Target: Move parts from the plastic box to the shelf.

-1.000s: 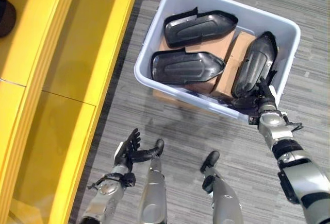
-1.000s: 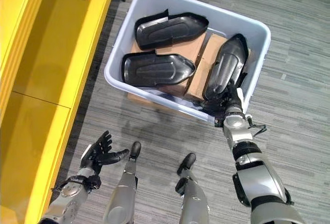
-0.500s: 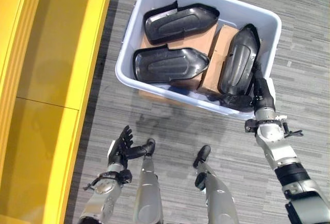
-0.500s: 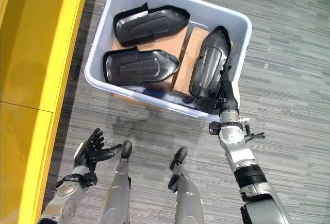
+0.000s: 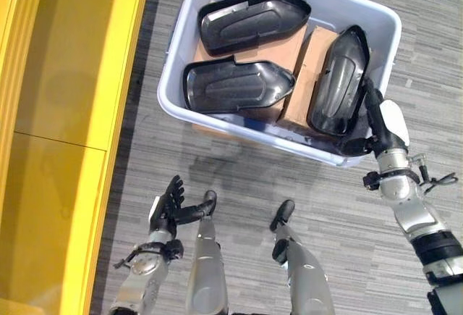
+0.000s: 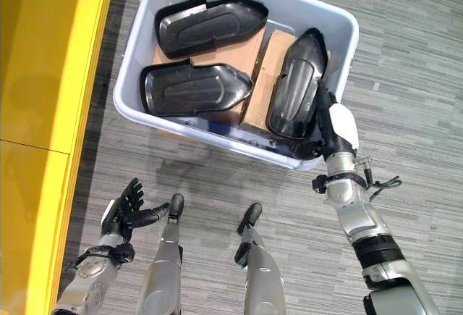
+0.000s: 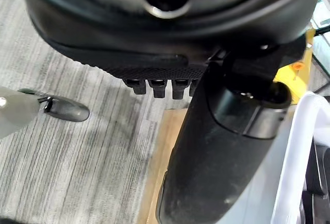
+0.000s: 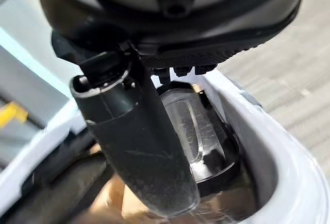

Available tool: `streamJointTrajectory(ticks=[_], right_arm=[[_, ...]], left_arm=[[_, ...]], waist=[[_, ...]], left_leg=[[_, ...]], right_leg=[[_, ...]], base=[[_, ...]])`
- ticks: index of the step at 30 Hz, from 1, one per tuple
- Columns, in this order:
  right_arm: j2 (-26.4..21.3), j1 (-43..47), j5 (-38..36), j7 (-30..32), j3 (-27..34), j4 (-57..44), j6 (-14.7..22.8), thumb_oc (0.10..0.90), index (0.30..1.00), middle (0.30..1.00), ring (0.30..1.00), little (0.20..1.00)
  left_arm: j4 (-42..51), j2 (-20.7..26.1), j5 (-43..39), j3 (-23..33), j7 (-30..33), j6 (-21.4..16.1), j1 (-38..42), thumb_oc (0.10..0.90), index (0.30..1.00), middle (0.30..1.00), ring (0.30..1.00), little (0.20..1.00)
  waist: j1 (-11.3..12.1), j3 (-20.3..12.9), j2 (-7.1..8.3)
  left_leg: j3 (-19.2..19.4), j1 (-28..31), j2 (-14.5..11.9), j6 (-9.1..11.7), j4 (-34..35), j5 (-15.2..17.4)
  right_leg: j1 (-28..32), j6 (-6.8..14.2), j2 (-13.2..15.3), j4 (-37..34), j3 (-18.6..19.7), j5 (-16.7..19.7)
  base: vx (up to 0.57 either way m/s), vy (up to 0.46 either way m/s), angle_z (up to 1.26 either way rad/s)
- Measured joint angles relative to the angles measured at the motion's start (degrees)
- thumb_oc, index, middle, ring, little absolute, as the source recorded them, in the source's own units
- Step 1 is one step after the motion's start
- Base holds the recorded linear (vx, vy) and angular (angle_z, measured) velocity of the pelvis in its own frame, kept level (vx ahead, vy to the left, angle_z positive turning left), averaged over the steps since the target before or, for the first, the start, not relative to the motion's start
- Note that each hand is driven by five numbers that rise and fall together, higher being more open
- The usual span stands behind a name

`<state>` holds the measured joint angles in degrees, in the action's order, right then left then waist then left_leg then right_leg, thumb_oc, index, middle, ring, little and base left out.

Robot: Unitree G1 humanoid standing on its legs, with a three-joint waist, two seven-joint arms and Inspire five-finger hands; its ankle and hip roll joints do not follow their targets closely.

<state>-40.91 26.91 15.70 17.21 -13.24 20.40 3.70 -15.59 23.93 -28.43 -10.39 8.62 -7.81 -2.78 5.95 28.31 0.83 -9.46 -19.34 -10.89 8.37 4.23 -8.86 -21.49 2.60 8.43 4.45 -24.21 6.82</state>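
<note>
A pale plastic box (image 5: 239,123) stands on cardboard and holds three black moulded parts lying on cardboard. The right-hand part (image 5: 338,83) lies lengthwise by the box's right wall. My right hand (image 5: 376,116) reaches over the box's near right corner, its fingers straight along that part's outer edge and its black thumb inside the box by the part's near end. In the right wrist view the thumb (image 8: 139,147) stands before the part (image 8: 201,141) inside the rim (image 8: 278,157). Two more parts (image 5: 235,87) (image 5: 249,22) lie to the left. My left hand (image 5: 168,210) hangs open low over the floor.
The yellow shelf (image 5: 65,112) runs along the left side, its flat surface level with the box. A strip of grey carpet floor (image 5: 145,163) separates shelf and box. Cardboard boxes (image 5: 307,61) lie under the parts.
The camera has shifted. My right hand has turned so the white cover on its back faces up, and has slid from the part's near end to its right side. The left hand has stayed put.
</note>
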Motion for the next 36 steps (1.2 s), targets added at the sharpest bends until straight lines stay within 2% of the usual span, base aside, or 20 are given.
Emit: streamJointTrajectory(ticks=[14,22,30,36], right_arm=[[0.6,5.3,2.4,0.5,-3.0,5.0,-2.1,0.900,1.000,1.000,1.000,1.000],[2.8,8.2,2.3,2.4,-4.0,9.8,-2.9,0.900,1.000,1.000,1.000,1.000],[6.9,10.2,2.0,3.9,-4.1,12.0,-3.1,0.900,1.000,1.000,1.000,1.000],[7.4,11.6,2.0,4.6,-4.8,12.1,-3.4,0.900,1.000,1.000,1.000,1.000]], left_arm=[[0.2,0.0,0.0,0.0,1.1,-0.2,0.0,0.900,1.000,1.000,1.000,1.000],[0.3,0.0,0.0,-0.2,1.2,-0.2,0.5,0.900,1.000,1.000,1.000,1.000],[0.0,0.0,0.0,-0.9,2.2,-0.7,1.0,0.900,1.000,1.000,1.000,1.000],[0.0,-0.1,-0.1,-1.0,2.4,-1.0,1.6,0.900,1.000,1.000,1.000,1.000]], waist=[[0.6,0.0,-0.07],[0.5,1.0,-1.46],[0.5,1.2,-1.88],[0.6,1.6,-2.71]], left_leg=[[0.0,0.0,0.1,0.0,0.0,0.0],[0.0,-0.2,0.2,0.0,0.0,0.0],[1.0,-0.8,0.3,0.1,0.0,0.0],[1.2,-0.8,0.5,0.1,0.0,-0.1]], right_leg=[[0.0,0.0,0.1,0.0,0.0,0.0],[-0.2,0.1,0.2,0.1,0.0,0.0],[-1.6,0.0,0.5,0.8,0.5,0.0],[-1.9,0.1,0.7,1.1,0.8,0.0]], base=[[0.00,0.000,0.00],[0.00,0.000,0.00],[0.00,0.009,-0.04],[0.00,0.000,-0.01]])
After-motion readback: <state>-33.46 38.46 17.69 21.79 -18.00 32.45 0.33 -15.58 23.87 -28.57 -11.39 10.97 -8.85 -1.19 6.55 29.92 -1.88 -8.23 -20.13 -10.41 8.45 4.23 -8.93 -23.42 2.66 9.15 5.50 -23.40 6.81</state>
